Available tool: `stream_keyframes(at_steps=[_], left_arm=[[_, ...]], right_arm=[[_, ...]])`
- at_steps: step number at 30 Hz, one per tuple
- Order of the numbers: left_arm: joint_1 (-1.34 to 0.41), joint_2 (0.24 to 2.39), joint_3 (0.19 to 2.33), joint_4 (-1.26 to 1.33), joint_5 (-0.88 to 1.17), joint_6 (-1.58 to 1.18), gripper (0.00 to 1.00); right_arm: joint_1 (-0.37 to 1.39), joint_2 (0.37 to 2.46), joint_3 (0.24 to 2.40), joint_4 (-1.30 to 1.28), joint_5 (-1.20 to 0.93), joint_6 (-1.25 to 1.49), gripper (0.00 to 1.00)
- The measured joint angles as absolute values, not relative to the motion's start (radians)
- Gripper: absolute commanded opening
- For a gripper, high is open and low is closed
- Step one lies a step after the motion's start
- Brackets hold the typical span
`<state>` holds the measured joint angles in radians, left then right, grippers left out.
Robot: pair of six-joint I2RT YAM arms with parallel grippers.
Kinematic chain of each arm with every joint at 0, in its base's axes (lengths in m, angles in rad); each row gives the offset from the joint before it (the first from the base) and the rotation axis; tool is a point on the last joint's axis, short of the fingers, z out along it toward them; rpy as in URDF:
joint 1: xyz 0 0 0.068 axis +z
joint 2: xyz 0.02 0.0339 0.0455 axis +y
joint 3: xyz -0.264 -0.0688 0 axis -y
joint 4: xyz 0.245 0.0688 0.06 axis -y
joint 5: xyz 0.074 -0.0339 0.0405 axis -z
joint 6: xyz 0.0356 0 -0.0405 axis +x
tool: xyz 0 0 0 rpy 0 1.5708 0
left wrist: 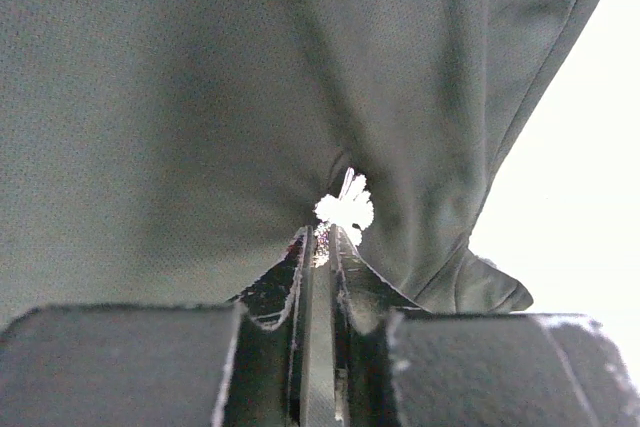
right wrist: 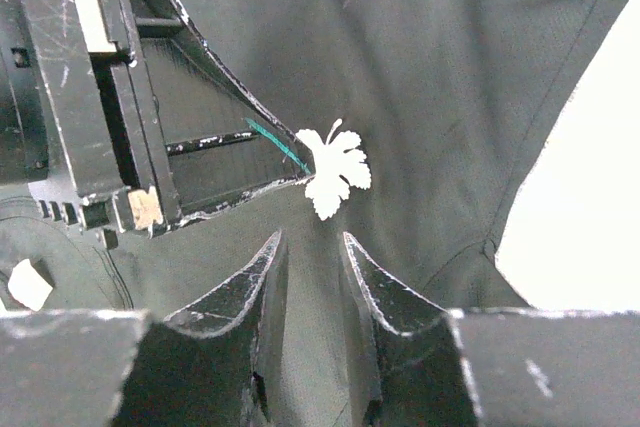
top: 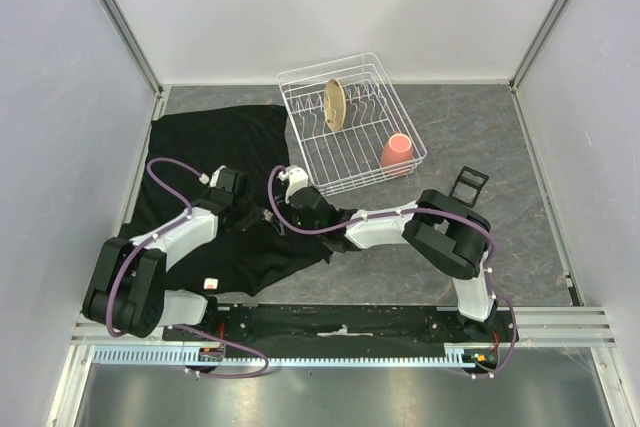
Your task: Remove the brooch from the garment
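Note:
The black garment [top: 215, 142] lies wrinkled on the left of the table. The small whitish leaf-shaped brooch [right wrist: 335, 172] is pinned to it and also shows in the left wrist view [left wrist: 346, 209]. My left gripper [left wrist: 320, 235] is shut with its tips at the brooch's lower edge, a white bit showing between them. Its fingers [right wrist: 190, 97] reach the brooch from the upper left in the right wrist view. My right gripper [right wrist: 312, 239] is open, low over the fabric, with the brooch just beyond its tips. In the top view both grippers [top: 258, 215] [top: 283, 209] meet over the garment's right part.
A white wire dish rack [top: 350, 122] with a tan plate [top: 334, 104] and a pink cup [top: 397, 152] stands behind the grippers. A small black square frame [top: 468, 184] lies to the right. A white tag with a red mark [top: 211, 284] sits at the garment's near edge.

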<state>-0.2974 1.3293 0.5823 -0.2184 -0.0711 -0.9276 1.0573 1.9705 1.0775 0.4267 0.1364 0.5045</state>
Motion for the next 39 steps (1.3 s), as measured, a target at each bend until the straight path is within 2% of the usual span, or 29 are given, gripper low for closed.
stream_keyframes(at_steps=[2,7,10,11,14,15,20,32,39], left_arm=[[-0.297,1.325,0.582,-0.220,-0.071,-0.928,0.05],[-0.297,1.314,0.595,-0.240,-0.070,-0.929,0.02],[-0.297,1.314,0.612,-0.262,-0.072,-0.929,0.02],[-0.297,1.314,0.616,-0.268,-0.073,-0.929,0.02],[-0.297,1.314,0.628,-0.287,-0.074,-0.928,0.02],[-0.298,1.314,0.632,-0.294,-0.075,-0.928,0.02],[-0.298,1.314,0.641,-0.317,-0.077,-0.924,0.02],[-0.298,1.323,0.661,-0.344,-0.076,-0.910,0.02],[-0.287,1.324,0.663,-0.363,-0.087,-0.907,0.02]], right_arm=[[1.057,1.977,1.089,0.424,0.134,0.497,0.36],[1.057,1.981,1.103,0.407,0.132,0.469,0.40],[1.057,1.989,1.117,0.397,0.130,0.454,0.48],[1.057,1.994,1.123,0.395,0.128,0.449,0.55],[1.057,2.009,1.137,0.387,0.116,0.432,0.59],[1.057,2.015,1.143,0.382,0.109,0.426,0.59],[1.056,2.038,1.161,0.367,0.094,0.407,0.40],[1.056,2.074,1.206,0.361,0.071,0.395,0.40],[1.056,2.103,1.234,0.359,0.064,0.395,0.35]])
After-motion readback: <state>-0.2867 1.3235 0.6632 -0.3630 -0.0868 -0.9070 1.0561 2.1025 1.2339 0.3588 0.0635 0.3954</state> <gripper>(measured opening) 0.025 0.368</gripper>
